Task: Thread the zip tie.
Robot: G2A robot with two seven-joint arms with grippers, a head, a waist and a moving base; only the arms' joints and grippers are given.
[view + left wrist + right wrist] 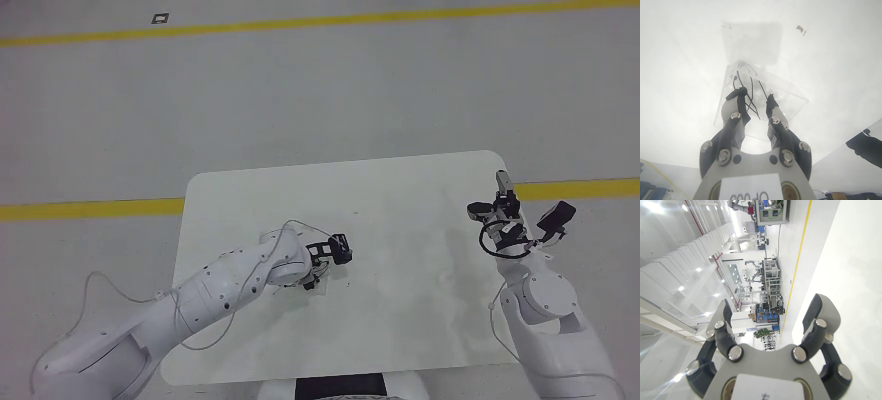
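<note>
Thin black zip ties [751,85] lie loose in a clear box [791,98] left of the tabletop's [420,200] middle. The left gripper [756,95] hangs over them, jaws released, tips inside the box. The left wrist view picks out single strips where the top view gives dark specks. The right gripper [772,306] is at the right edge, jaws spread on nothing, well apart from the left.

We see white arms [230,285] trailing thin cables [112,284]; the left claw [755,96] and right claw [770,306] share grey plates, black links, silver screws.
</note>
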